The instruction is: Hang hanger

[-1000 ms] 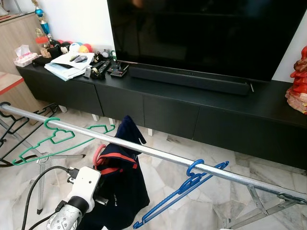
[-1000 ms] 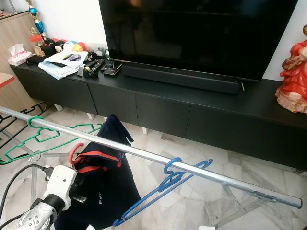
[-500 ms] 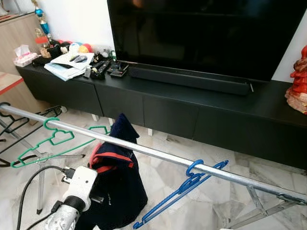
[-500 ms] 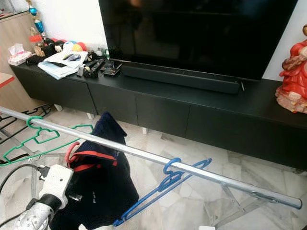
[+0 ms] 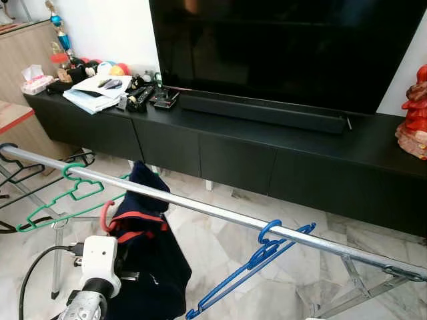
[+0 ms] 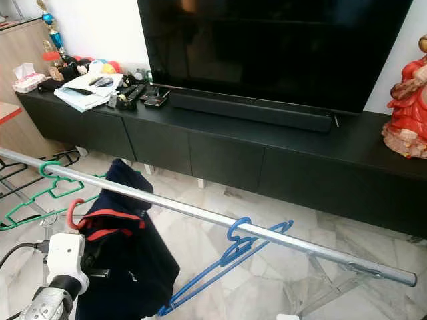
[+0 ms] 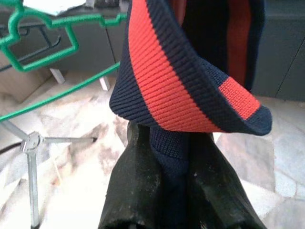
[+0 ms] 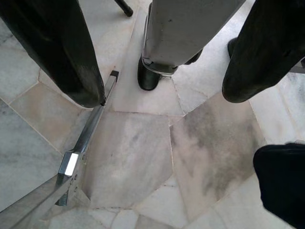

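A navy garment with red stripes (image 5: 148, 263) hangs on a red hanger whose hook (image 5: 105, 217) curls just below the silver rail (image 5: 220, 213), on my side of it. The top of the garment pokes up behind the rail. In the left wrist view my left gripper (image 7: 167, 145) is shut on the garment's navy and red ribbed collar (image 7: 171, 81). Its white wrist (image 5: 99, 257) shows at the lower left of the left eye view. My right gripper (image 8: 164, 98) hangs open over the marble floor, nothing between its black fingers (image 8: 57, 47).
A blue hanger (image 5: 257, 260) and a green hanger (image 5: 67, 193) hang on the rail, either side of the garment. The rack's metal foot (image 8: 81, 143) lies on the floor near my leg (image 8: 181, 38). Behind the rail stands a long black TV cabinet (image 5: 267, 153).
My left gripper and the garment have shifted left along the rail and a little lower. The red hook now shows below the rail.
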### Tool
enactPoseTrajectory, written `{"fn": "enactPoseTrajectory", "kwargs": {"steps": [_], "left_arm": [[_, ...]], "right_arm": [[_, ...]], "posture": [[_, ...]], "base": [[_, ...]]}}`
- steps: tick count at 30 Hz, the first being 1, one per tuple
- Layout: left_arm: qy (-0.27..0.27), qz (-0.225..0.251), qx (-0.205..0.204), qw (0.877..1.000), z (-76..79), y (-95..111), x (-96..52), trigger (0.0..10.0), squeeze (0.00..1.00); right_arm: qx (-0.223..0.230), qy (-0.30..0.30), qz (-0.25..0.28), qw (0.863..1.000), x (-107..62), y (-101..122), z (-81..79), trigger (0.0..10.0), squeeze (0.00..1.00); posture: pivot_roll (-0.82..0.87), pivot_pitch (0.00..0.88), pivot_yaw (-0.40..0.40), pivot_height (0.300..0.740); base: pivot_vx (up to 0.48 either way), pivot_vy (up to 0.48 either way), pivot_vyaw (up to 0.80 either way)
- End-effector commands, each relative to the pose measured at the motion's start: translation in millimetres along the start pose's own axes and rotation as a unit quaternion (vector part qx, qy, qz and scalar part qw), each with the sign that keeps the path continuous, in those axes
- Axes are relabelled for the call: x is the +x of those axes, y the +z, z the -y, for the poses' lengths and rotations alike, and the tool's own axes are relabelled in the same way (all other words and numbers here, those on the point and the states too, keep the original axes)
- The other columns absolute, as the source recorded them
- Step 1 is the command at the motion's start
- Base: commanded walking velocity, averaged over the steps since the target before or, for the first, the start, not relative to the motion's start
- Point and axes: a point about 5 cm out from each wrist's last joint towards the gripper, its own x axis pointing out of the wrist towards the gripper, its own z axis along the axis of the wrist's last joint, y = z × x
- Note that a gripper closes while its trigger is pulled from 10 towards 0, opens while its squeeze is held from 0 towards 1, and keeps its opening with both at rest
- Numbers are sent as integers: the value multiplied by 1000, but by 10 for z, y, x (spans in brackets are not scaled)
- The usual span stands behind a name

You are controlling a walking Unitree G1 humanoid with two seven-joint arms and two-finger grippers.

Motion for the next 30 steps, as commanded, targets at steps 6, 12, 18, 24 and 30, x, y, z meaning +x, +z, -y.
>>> {"fn": "enactPoseTrajectory", "kwargs": {"steps": [6, 12, 18, 24, 30], "left_arm": [[-57, -1, 11, 998, 78, 31, 27, 10000, 0], [37, -17, 59, 997, -152, -28, 50, 10000, 0], [31, 0, 103, 994, -233, 34, 83, 10000, 0], [48, 1, 28, 998, -302, 42, 140, 10000, 0], [-5, 19, 9, 1000, -114, 67, 134, 10000, 0]], "right_arm": [[0, 2, -8, 1000, -2, -32, -12, 10000, 0], [0, 2, -8, 1000, -3, -33, -13, 10000, 0], [-2, 3, -8, 1000, -3, -33, -13, 10000, 0], [-2, 3, -8, 1000, -6, -43, -11, 10000, 0], [-3, 3, -9, 1000, -7, -50, -11, 10000, 0]], "posture": [[77, 54, 36, 740], [73, 51, 36, 740], [69, 44, 37, 740], [69, 39, 36, 740], [66, 34, 38, 740]], "base": [[0, 0, 0], [0, 0, 0], [0, 0, 0], [0, 0, 0], [0, 0, 0]]}}
